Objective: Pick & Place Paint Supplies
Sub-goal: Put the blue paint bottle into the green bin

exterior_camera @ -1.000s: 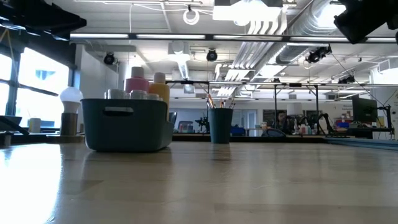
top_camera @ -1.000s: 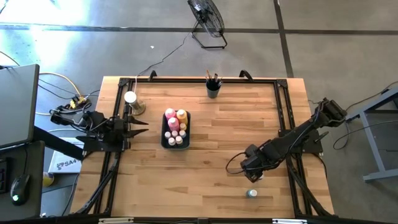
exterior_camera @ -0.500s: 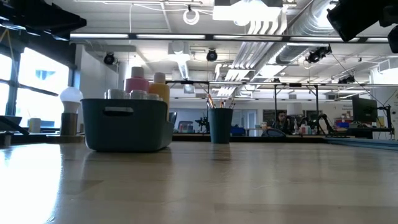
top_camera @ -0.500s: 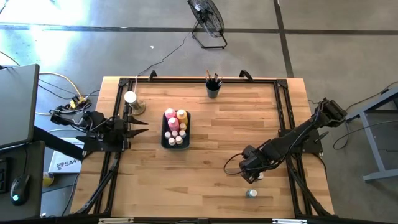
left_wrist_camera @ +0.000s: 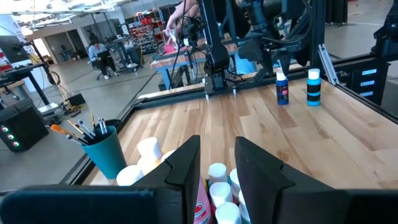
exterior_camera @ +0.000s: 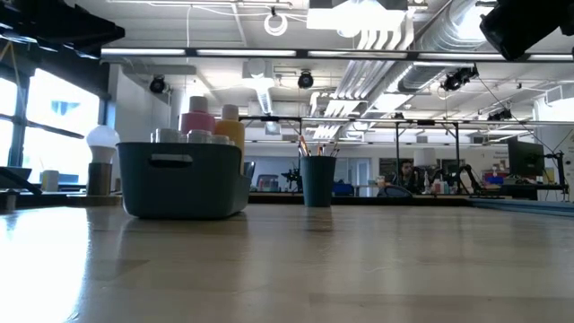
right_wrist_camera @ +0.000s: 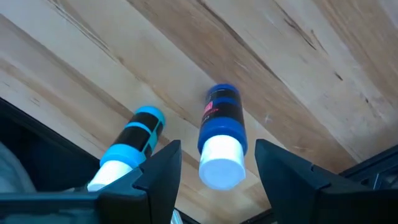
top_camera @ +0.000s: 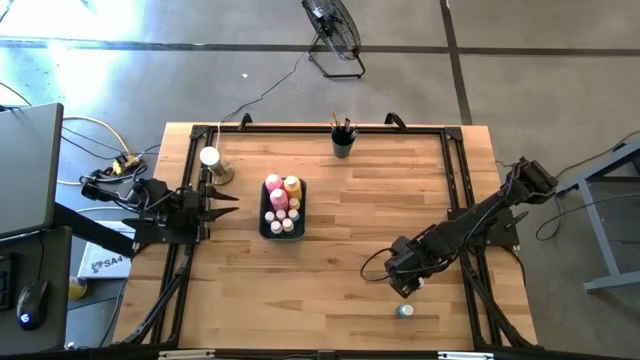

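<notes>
Right gripper hangs over the bench, jaws spread wide and holding nothing. Centred between them stands a dark blue paint bottle, white-capped, black-labelled, upright with its long axis vertical. A light blue bottle, also upright, stands just outside one jaw. Left gripper waits beside the tray, jaws narrowly parted, empty.

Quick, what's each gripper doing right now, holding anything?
Left gripper: slightly open, empty, waiting at the table's left edge beside the bin of bottles.
Right gripper: open, empty, poised over the dark blue paint bottle.
</notes>
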Tool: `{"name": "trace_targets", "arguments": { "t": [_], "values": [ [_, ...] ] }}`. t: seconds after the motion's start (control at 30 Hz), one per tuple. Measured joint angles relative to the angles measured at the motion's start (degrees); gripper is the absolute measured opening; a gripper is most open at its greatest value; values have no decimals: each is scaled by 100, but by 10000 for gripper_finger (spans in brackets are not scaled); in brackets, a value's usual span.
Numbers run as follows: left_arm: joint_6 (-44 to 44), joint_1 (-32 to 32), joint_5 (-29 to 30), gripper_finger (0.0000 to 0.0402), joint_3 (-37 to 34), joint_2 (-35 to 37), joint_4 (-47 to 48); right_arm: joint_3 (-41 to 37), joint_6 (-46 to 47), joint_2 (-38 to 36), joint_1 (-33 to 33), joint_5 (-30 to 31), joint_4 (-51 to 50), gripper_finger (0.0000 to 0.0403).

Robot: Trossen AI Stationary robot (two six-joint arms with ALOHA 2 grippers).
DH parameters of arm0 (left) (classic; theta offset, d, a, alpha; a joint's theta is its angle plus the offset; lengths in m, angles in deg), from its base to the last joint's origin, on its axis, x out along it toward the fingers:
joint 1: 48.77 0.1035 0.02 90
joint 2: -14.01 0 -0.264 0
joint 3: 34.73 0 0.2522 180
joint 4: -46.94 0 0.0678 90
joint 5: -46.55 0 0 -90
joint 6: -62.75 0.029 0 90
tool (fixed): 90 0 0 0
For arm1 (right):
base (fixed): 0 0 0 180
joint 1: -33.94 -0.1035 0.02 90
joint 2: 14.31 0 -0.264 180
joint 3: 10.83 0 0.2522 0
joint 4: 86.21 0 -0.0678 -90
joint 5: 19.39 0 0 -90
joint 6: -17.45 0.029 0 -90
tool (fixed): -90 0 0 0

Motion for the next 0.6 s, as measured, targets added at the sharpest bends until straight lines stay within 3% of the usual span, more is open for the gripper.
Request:
{"name": "trace_targets", "arguments": {
  "t": [0.6],
  "values": [
    [-114, 0, -2, 97, 4, -2, 46, 0, 302, 0, -485, 442, -7, 199]
  ]
}}
